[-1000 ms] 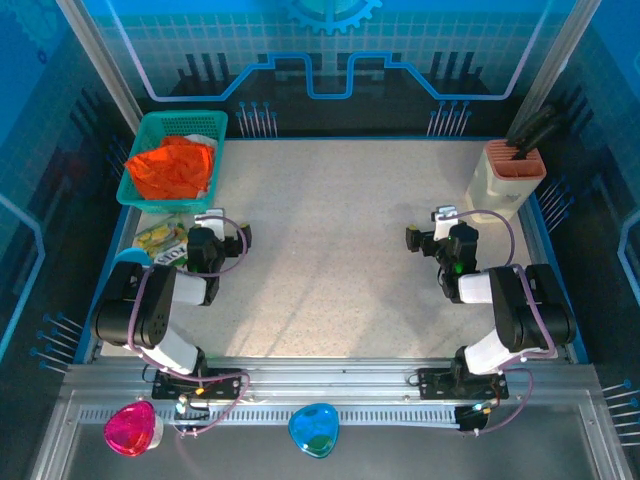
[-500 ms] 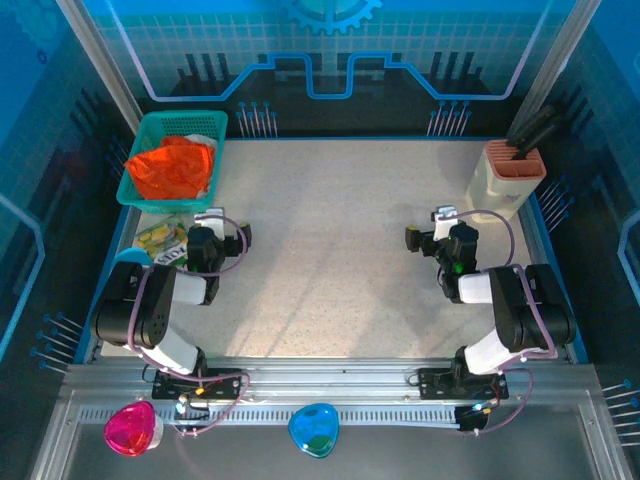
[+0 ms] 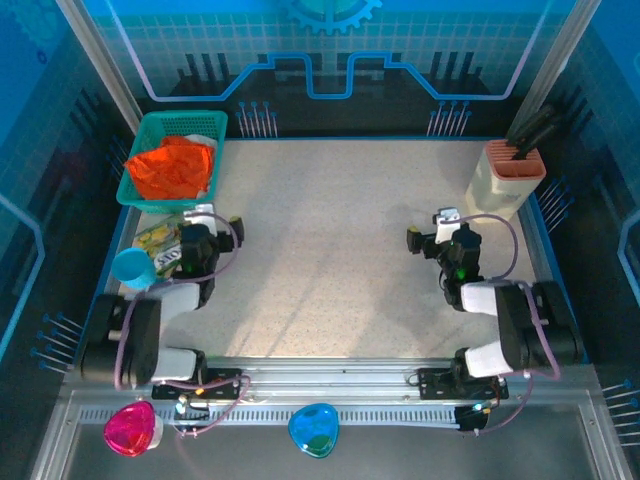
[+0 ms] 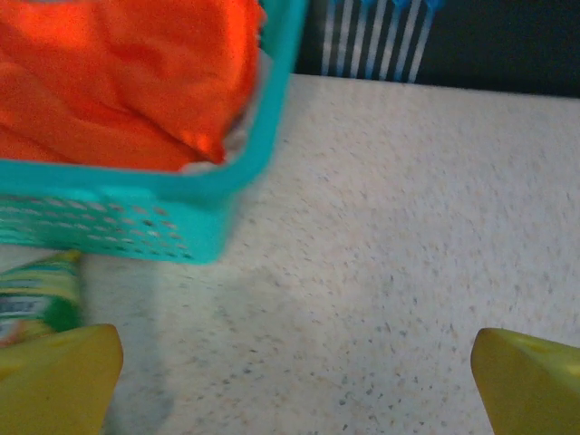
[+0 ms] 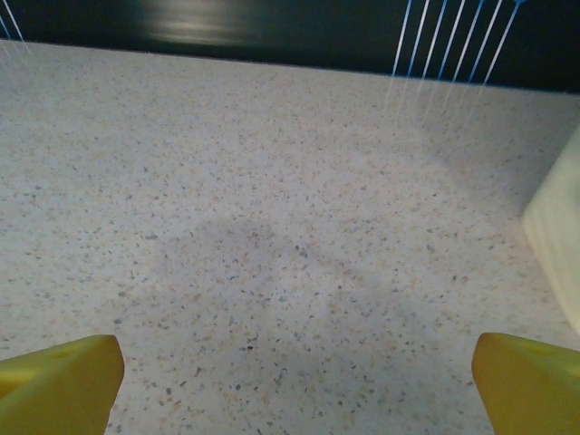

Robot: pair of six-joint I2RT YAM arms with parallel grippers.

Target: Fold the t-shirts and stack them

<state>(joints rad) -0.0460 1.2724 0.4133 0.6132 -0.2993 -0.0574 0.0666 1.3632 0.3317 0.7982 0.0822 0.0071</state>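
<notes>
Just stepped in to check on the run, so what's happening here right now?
Two robot arms are set to fold and stack t-shirts, but no folding has begun. The orange t-shirt lies crumpled in the teal basket at the far left corner of the table, with whitish fabric showing under it. The left hand hovers open in front of the basket, facing it. The right hand is open too, over bare table on the right side. Neither holds anything.

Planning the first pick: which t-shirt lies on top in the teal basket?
The bright orange t-shirt; it lies crumpled over the whitish-grey t-shirt, of which a strip peeks out at the teal basket corner.
</notes>
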